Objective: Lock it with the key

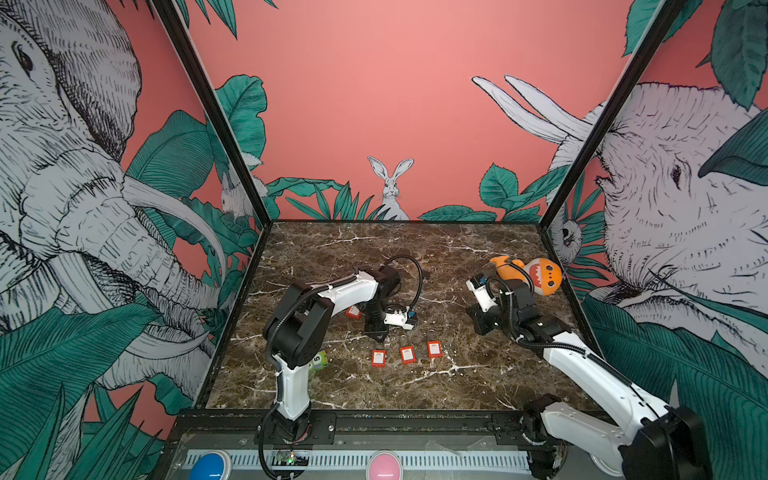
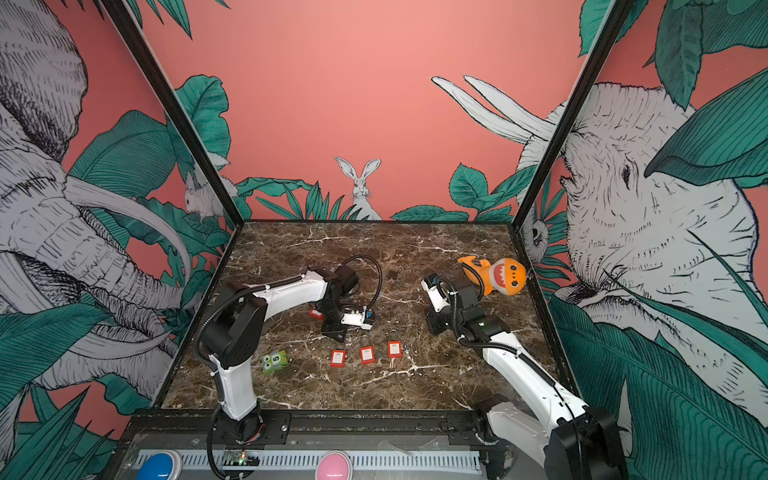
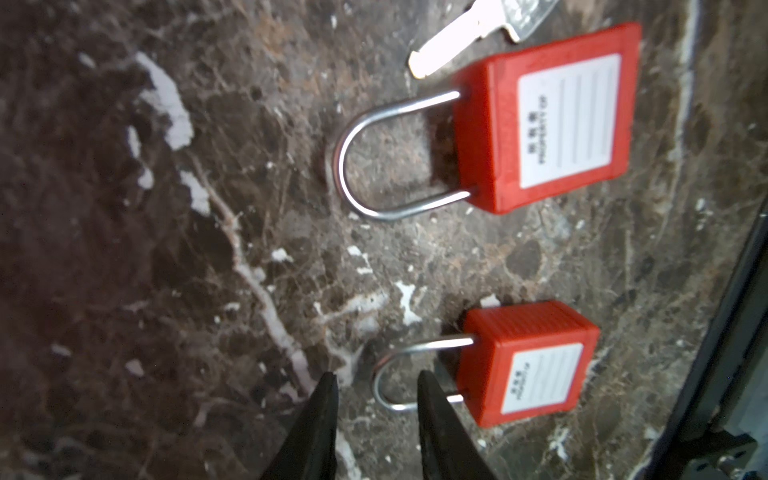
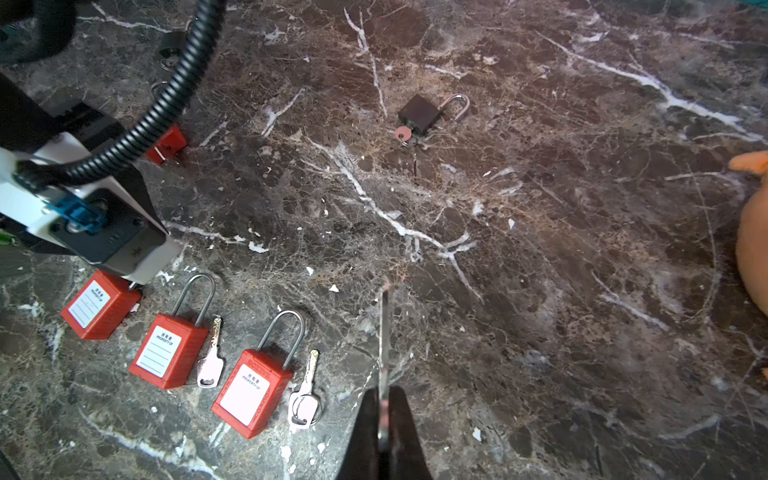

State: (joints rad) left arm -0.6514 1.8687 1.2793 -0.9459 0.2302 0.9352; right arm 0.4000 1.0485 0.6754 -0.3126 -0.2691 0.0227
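Nearest you in both top views, a round blue button (image 1: 210,465) and a round pink button (image 1: 384,466) sit on the front rail, just before the brown marble tabletop (image 1: 457,257). Mid-table you see three red plastic padlocks (image 1: 407,354) in a row. The left gripper (image 1: 377,334) points down just beyond the leftmost one, and a fourth red padlock (image 1: 353,311) peeks out behind that arm. At far right lies an orange plush shark (image 1: 536,272), with the right gripper (image 1: 476,324) near it, right of the row. A green toy cube marked 5 (image 2: 275,360) sits at near left, and a small dark padlock (image 2: 392,276) lies far of centre.

Your left wrist view shows the left gripper's jaws a narrow way apart and empty over the marble. One fingertip (image 3: 432,399) crosses the steel shackle of the leftmost red padlock; you cannot tell whether they touch. A loose silver key (image 3: 457,45) lies just beside the middle padlock.

Your right wrist view shows the right gripper's jaws closed on a thin silver key (image 4: 385,332), seen edge-on above the marble, right of the row. A ringed loose key (image 4: 305,395) lies beside the rightmost padlock. The dark padlock has a red-headed key (image 4: 402,134) in it.
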